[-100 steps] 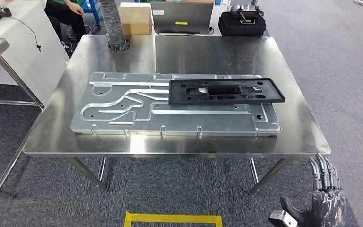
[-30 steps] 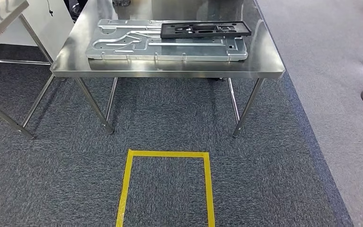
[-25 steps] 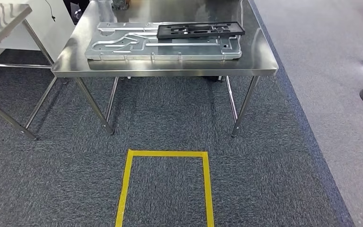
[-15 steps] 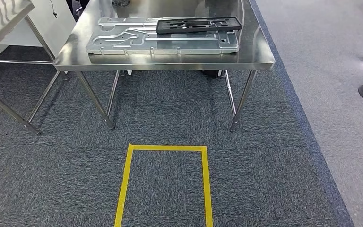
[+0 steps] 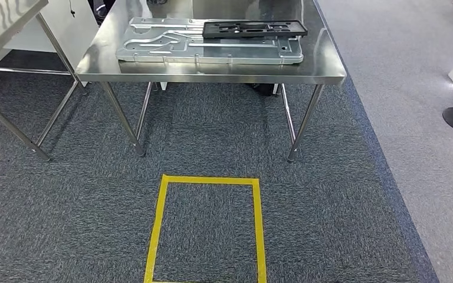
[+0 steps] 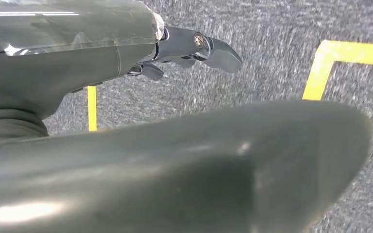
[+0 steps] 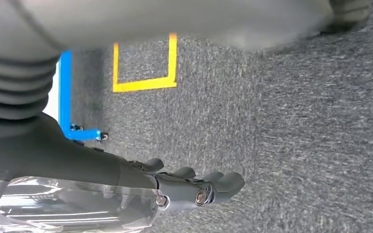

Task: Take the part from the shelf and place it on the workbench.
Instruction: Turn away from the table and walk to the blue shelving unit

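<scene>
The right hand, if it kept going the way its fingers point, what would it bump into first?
Probably just the grey carpet. The right hand hangs empty over it, nothing ahead, though depth is unclear.

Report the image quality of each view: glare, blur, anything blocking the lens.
Head view: sharp; soft glare and reflections on the steel workbench, table-leg shadows on the carpet. Left wrist view: a large blurred dark shape close to the lens blocks the lower half; the left hand is fairly sharp, the carpet streaked. Right wrist view: a blurred pale shape along one edge; the right hand is clear.
</scene>
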{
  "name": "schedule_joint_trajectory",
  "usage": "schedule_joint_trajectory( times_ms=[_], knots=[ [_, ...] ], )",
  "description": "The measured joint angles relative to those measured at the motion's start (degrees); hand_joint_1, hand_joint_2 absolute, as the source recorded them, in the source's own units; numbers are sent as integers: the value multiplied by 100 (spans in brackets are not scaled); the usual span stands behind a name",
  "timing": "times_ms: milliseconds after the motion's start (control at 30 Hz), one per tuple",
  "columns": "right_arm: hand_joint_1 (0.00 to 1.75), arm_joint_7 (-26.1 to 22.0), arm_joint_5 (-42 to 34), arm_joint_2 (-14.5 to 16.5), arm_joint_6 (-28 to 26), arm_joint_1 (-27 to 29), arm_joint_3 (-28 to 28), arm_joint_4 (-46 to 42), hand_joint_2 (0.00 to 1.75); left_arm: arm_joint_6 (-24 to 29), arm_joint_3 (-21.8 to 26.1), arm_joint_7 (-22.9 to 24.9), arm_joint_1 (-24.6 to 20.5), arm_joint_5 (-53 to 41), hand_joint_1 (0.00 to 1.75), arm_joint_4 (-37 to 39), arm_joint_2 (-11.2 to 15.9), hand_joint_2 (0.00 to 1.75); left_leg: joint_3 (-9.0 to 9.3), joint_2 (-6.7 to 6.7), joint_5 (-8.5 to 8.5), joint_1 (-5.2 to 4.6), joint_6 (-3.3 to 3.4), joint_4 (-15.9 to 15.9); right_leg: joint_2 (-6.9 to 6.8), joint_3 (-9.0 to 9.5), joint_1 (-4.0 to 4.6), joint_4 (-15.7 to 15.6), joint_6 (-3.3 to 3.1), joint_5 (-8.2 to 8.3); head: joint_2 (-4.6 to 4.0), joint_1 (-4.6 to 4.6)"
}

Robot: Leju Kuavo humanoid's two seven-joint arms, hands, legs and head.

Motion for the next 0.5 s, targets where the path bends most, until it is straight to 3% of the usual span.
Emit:
schedule_joint_trajectory(
  times_ms=[33, 100, 133, 167, 233, 300, 467, 500],
  knots=[
    [0, 18, 2, 4, -4, -6, -7, 2, 175, -2, 0, 4, -8, -1, 0, 0, 6, 44, -21, -3, -14, -24, -10, 43, 6, 124, -10, -257, -17, 59, 0, 0],
    [0, 65, 3, 15, -27, -14, -21, 5, 87, -9, 2, 9, -22, 0, 0, 0, 22, 131, -61, -11, -29, -61, -29, 94, 17, 153, -6, -367, -61, 65, 0, -1],
    [0, 78, 3, 15, -38, -13, -30, 6, 44, -13, 4, 9, -26, 2, 0, 0, 24, 131, -66, -11, -13, -59, -44, 88, 17, 140, 7, -362, -93, 70, 0, -1],
    [0, 81, 2, 16, -43, -12, -37, 6, 0, -15, 8, 9, -27, 5, 0, 0, 25, 87, -71, -11, -1, -51, -61, 84, 17, 130, 21, -361, -104, 85, 0, -2],
    [0, 60, -1, 16, -43, -12, -55, 6, 0, -20, 20, 1, -28, 13, 0, 0, 25, 87, -82, -12, 22, -32, -94, 77, 17, 112, 41, -359, -129, 101, 0, -2],
    [0, 23, -10, 14, -43, -12, -74, 6, 0, -26, 31, -19, -29, 17, 0, 0, 25, 175, -88, -11, 34, -20, -111, 73, 17, 104, 54, -357, -144, 110, 0, -2],
    [0, -21, -19, 5, -35, -15, -116, 6, 0, -26, 37, -37, -30, 16, 0, 0, 25, 175, -92, -11, 45, -3, -129, 73, 17, 102, 71, -354, -154, 117, 0, -2],
    [0, -32, -19, 5, -33, -16, -117, 6, 44, -21, 36, -37, -30, 15, 0, 0, 25, 175, -92, -11, 46, -2, -130, 73, 17, 102, 71, -354, -155, 117, 0, -2]
  ],
)
